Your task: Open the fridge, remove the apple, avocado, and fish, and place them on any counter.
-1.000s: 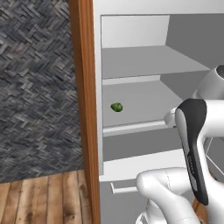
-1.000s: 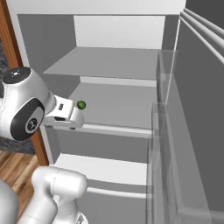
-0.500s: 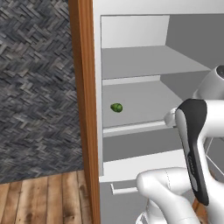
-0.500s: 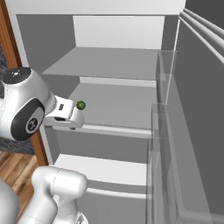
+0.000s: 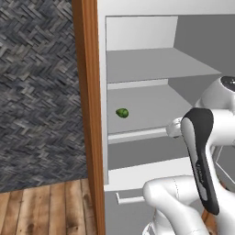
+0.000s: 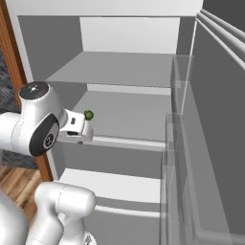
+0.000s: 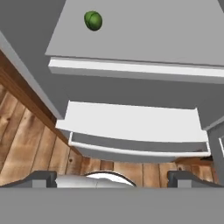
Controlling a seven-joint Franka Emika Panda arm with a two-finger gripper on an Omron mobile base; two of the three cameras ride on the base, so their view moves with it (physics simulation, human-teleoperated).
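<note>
inside, bumpy oval avocado (image 5: 122,113) rests on smooth grey fridge (image 5: 151,103) shelf.

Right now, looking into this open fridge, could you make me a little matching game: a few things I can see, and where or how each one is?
Things:
1. avocado
2. gripper
3. fridge
4. wood panel

Places or states:
A. stands open, grey shelves showing
B. lies alone on the middle shelf, near its left side
C. runs upright along the fridge's left edge
D. jaws wide apart, holding nothing, in front of the shelves

Pairs: 1-B, 2-D, 3-A, 4-C
</note>
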